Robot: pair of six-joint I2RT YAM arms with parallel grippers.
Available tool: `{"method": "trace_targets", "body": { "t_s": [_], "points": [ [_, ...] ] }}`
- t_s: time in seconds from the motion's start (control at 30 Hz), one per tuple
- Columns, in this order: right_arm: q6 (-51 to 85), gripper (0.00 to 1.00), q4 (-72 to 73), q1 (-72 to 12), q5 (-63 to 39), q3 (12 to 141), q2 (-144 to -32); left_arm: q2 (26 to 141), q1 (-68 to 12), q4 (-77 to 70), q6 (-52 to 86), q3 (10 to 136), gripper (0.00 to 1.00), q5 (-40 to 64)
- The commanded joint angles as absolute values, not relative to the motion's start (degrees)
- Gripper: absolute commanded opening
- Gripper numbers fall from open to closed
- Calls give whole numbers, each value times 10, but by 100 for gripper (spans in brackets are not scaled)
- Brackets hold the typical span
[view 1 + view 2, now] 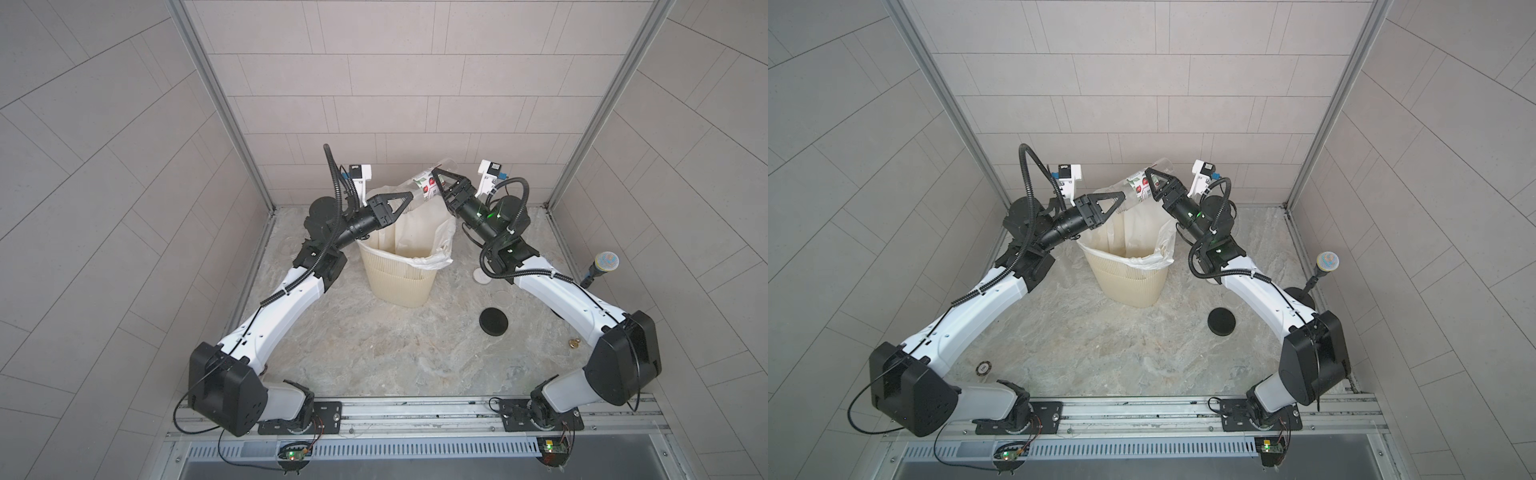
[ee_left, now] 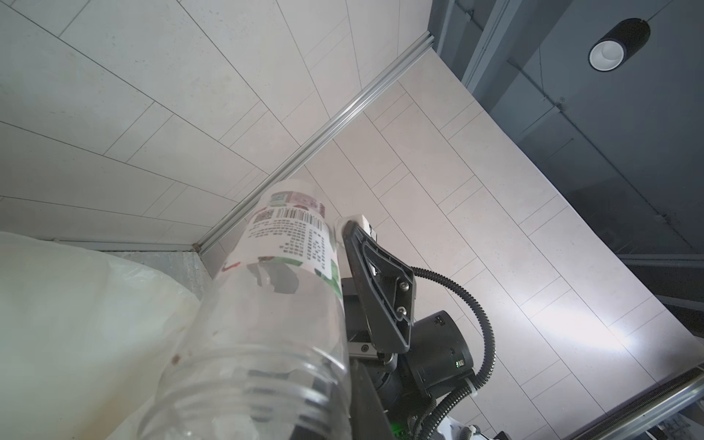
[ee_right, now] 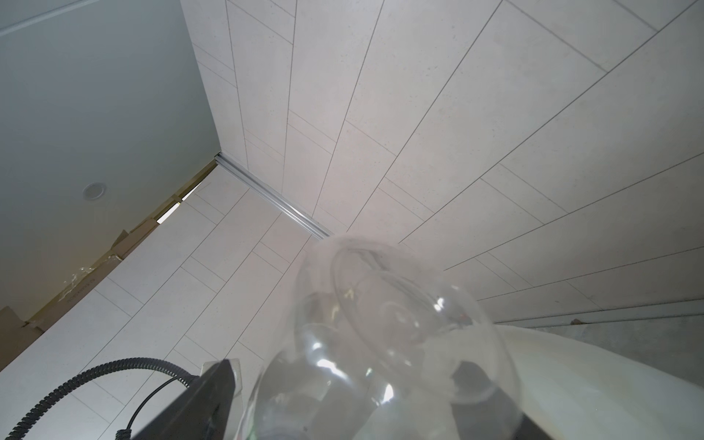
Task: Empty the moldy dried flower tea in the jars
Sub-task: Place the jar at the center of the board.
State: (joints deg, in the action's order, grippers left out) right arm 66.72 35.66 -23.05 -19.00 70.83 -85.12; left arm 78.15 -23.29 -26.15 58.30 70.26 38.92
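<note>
The clear labelled jar (image 1: pixel 424 188) is tilted above the cream bin (image 1: pixel 399 286) at the rear of the surface (image 1: pixel 374 353), with its open mouth lowest, over the white liner (image 1: pixel 432 232). The left fingers (image 1: pixel 402 201) are closed on the jar's neck. The right fingers (image 2: pixel 384 304) stand spread astride the labelled middle, with a narrow gap at one side.

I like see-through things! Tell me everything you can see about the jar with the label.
The jar looks like clear plastic, empty, lid off, with threads at its mouth and a white label with red and green. It tilts mouth-down over the bin. The left gripper pinches its mouth end; the right gripper straddles the label.
</note>
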Motion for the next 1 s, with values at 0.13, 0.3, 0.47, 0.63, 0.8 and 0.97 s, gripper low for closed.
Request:
{"method": "trace_targets", "body": {
  "t_s": [0.13, 0.3, 0.47, 0.63, 0.8, 0.97],
  "points": [
    [640, 95, 362, -170, -187, 675, -780, 772, -208, -148, 510, 764, 0, 377],
    [577, 95, 287, -150, -183, 667, -746, 761, -169, -36, 454, 810, 0, 375],
    [501, 95, 205, -149, -164, 667, -719, 741, -108, 76, 392, 854, 0, 367],
    [456, 94, 163, -149, -150, 659, -702, 723, -53, 222, 317, 894, 0, 329],
    [450, 93, 157, -149, -153, 633, -690, 704, -5, 370, 248, 925, 0, 246],
    [433, 93, 142, -149, -147, 620, -682, 708, 19, 547, 172, 968, 0, 107]
  ]
}}
